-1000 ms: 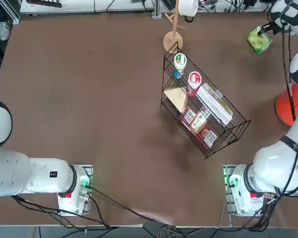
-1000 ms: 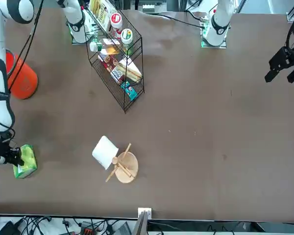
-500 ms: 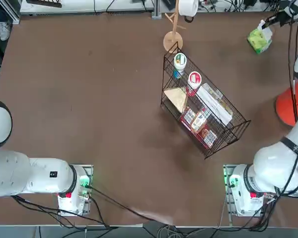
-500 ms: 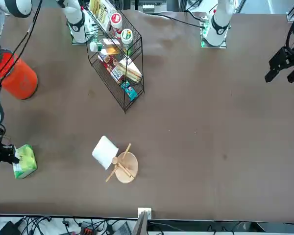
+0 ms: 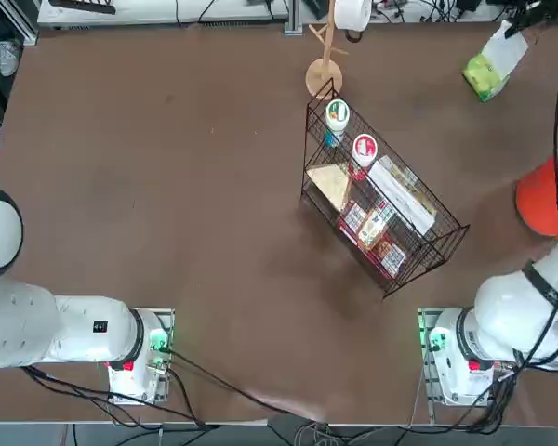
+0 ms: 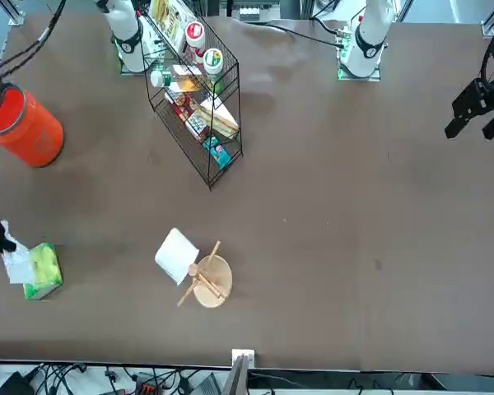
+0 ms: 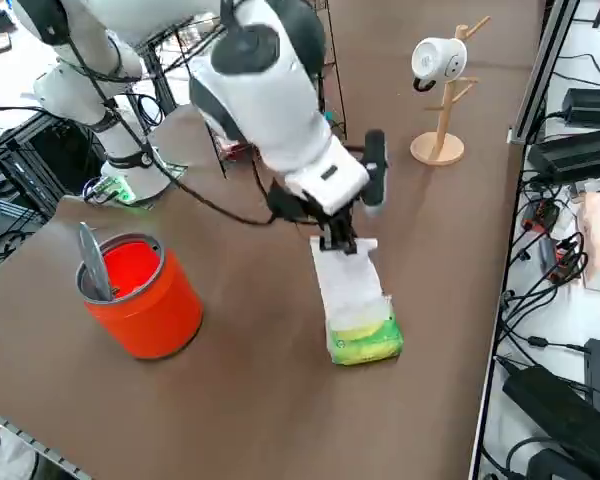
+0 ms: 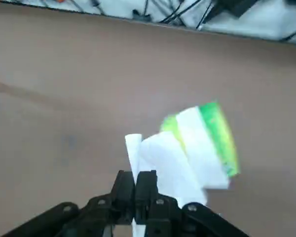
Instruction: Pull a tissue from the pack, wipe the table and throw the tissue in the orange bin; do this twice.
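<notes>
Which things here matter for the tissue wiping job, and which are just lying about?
For the job: the pack, the tissue pinched in the shut right gripper, the table, the orange bin.

Lying about: the black wire basket of snacks, the wooden mug stand with a white mug.

Lighting's even and pretty bright, soft shadows pooling right around the wire basket (image 5: 381, 214). Wrist view's motion-blurred, the pack (image 8: 212, 138) smeared; side view near the orange bin (image 7: 140, 295) slightly soft.
</notes>
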Available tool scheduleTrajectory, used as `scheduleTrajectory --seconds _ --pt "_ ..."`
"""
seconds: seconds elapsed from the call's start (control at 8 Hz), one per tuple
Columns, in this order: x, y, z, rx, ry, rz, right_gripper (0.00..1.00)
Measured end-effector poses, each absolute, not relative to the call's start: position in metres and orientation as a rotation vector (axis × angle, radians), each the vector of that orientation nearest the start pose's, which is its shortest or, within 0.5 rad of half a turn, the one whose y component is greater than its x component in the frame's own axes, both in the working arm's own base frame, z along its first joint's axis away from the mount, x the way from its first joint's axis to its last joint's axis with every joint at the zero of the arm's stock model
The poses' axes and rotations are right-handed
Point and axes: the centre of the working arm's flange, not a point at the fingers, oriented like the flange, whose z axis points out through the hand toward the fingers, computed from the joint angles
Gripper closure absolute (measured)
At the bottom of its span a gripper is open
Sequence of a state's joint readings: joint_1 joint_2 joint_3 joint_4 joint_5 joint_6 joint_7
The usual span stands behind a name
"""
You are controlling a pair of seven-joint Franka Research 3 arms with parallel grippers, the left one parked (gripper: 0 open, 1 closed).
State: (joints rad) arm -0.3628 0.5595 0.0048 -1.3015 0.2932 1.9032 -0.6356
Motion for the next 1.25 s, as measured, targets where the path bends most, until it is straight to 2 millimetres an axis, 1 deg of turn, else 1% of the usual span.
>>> scheduleTrajectory --seconds 0.12,0.25,0.38,0.62,0.75,0.88,1.0,1.25 --pt "0.678 -0.21 0.446 -2.871 -0.177 -0.181 0.99" --pt "0.671 -0.18 0.461 -2.863 -0.081 -0.132 0.99" --pt "0.662 -0.147 0.467 -2.856 0.014 -0.08 0.99" --pt "0.632 -0.086 0.469 -2.842 0.177 0.036 0.99" --pt "0.615 -0.057 0.467 -2.841 0.217 0.08 0.99" --pt "0.597 -0.031 0.459 -2.845 0.245 0.108 0.99" --pt "0.579 -0.014 0.448 -2.847 0.286 0.136 0.99" --pt "0.544 0.009 0.42 -2.85 0.373 0.205 0.99"
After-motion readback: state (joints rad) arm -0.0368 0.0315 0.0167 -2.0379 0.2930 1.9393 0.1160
